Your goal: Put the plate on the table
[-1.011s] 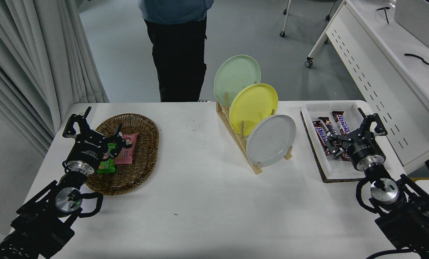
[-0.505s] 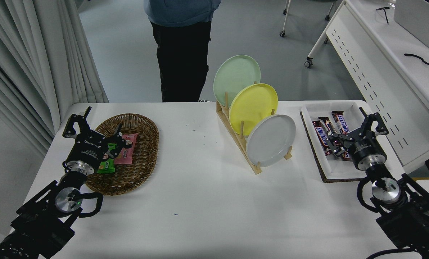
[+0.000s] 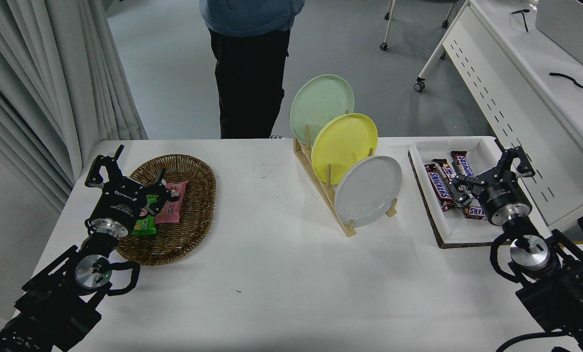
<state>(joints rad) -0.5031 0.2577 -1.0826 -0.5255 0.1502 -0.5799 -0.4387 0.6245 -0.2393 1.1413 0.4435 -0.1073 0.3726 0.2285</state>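
Two black fingers (image 3: pixel 515 157) of the right gripper (image 3: pixel 488 172) are seen spread apart and grasping nothing, poised above a white tray (image 3: pixel 467 230) of chocolate bars (image 3: pixel 441 182) at the right side of the counter (image 3: pixel 281 283). Well to their left, across a strip of bare counter, the plate (image 3: pixel 368 191) is shown propped on edge in the nearest slot of a wooden rack (image 3: pixel 321 188), tilted back and untouched by either gripper. Behind it in the same rack are stood a yellow plate (image 3: pixel 343 142) and, farthest back, a mint-green plate (image 3: pixel 318 102). At the lower left the left gripper (image 3: pixel 125 171) is held parked over the near edge of a wicker basket (image 3: pixel 184 244), its fingers likewise released, with pink and green snack packets (image 3: pixel 171 208) lying in the basket. A person (image 3: pixel 250 68) in dark trousers is pictured standing at the counter's far side.
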